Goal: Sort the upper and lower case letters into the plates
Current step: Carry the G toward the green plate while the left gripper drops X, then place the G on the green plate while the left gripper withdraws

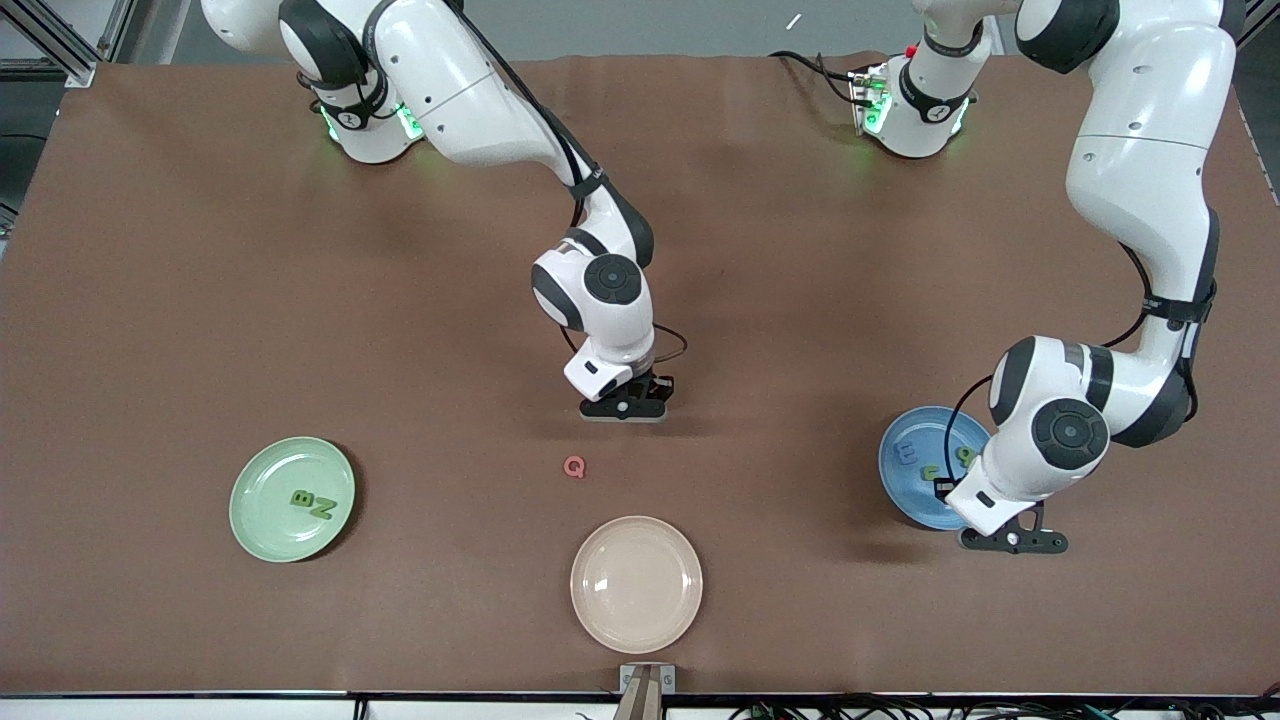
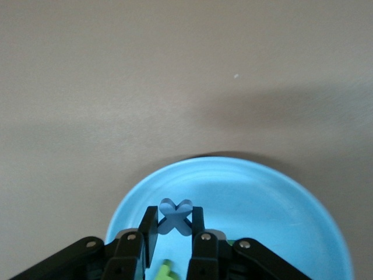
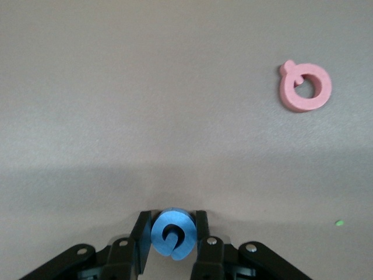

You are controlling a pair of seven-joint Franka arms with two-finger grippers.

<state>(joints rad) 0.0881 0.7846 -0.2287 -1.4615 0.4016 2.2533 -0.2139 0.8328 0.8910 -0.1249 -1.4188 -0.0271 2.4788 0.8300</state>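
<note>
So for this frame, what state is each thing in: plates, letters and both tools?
Pale green glossy plate: holds two green letters.
Blue glossy plate: holds several letters, partly hidden by the left arm.
Cream-beige plate: holds nothing.
Pink foam letter Q: flat on the table, untouched.
Left tool: shut on blue letter x, over the blue plate.
Right tool: shut on blue round letter, over the table.

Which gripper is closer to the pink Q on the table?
Right. The right gripper, shut on a blue letter, is just beside the pink Q. The left gripper holds a blue x over the blue plate.
</note>
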